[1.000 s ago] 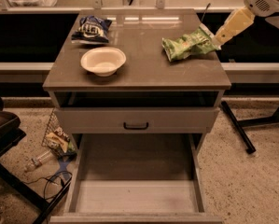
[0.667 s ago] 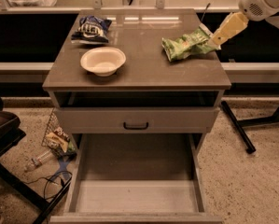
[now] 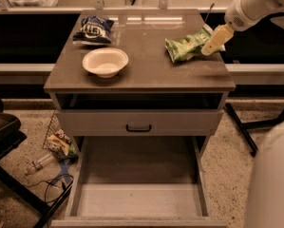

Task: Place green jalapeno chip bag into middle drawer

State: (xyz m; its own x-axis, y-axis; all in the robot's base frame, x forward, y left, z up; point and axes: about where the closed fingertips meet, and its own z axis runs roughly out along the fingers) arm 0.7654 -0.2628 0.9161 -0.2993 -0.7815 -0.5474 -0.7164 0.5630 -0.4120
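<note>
The green jalapeno chip bag (image 3: pixel 185 46) lies crinkled on the right rear of the grey cabinet top (image 3: pixel 146 75). My gripper (image 3: pixel 213 40) reaches in from the upper right on a white arm and sits at the bag's right end, touching or just over it. The middle drawer (image 3: pixel 139 199) is pulled far out low at the front, and its pale floor is bare.
A white bowl (image 3: pixel 105 62) and a dark blue chip bag (image 3: pixel 92 29) sit on the left of the top. A shut drawer front with a black handle (image 3: pixel 138 127) is above the open drawer. Litter and cables (image 3: pixel 56 146) lie on the floor at left. Black stand legs (image 3: pixel 241 129) are at right.
My gripper has moved left and down to the bag's right end. The bag has stayed in place.
</note>
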